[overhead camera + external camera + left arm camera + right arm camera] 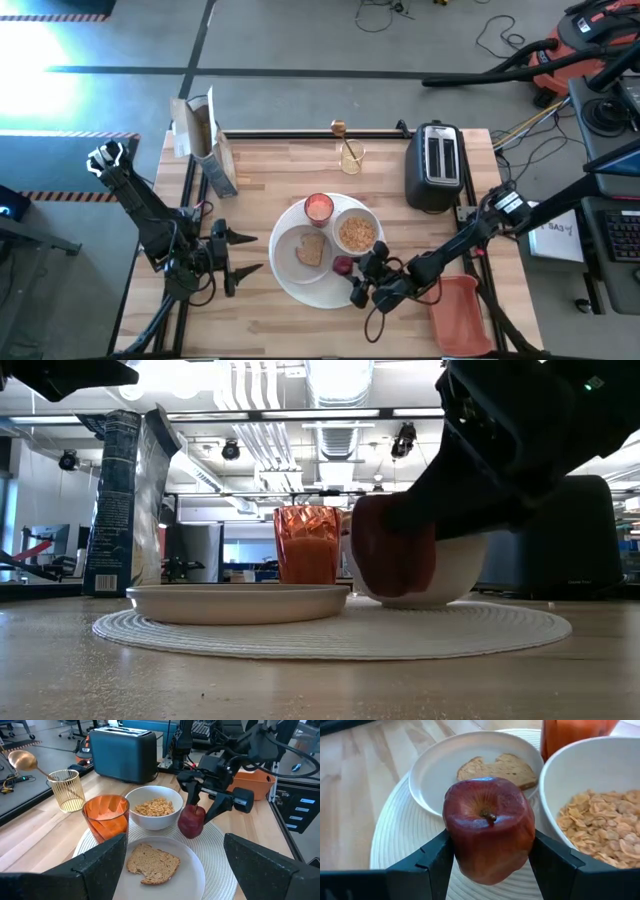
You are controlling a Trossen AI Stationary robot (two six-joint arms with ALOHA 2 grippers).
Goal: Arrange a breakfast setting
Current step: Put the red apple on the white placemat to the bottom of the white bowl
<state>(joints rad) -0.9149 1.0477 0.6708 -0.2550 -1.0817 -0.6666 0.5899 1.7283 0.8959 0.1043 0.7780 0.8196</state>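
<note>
Holding apple (489,836) between fingers, right gripper (362,283) hovered just beside cereal bowl (356,233). Toast (310,249) on plate (303,255), cup (318,207) placed. Apple not yet set down. Left gripper (240,252) waited, fingers spread, empty.

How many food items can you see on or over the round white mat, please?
3: the toast slice lies on the small white plate, cereal fills the white bowl, and the red apple is held by the right pincer beside the bowl.
</note>
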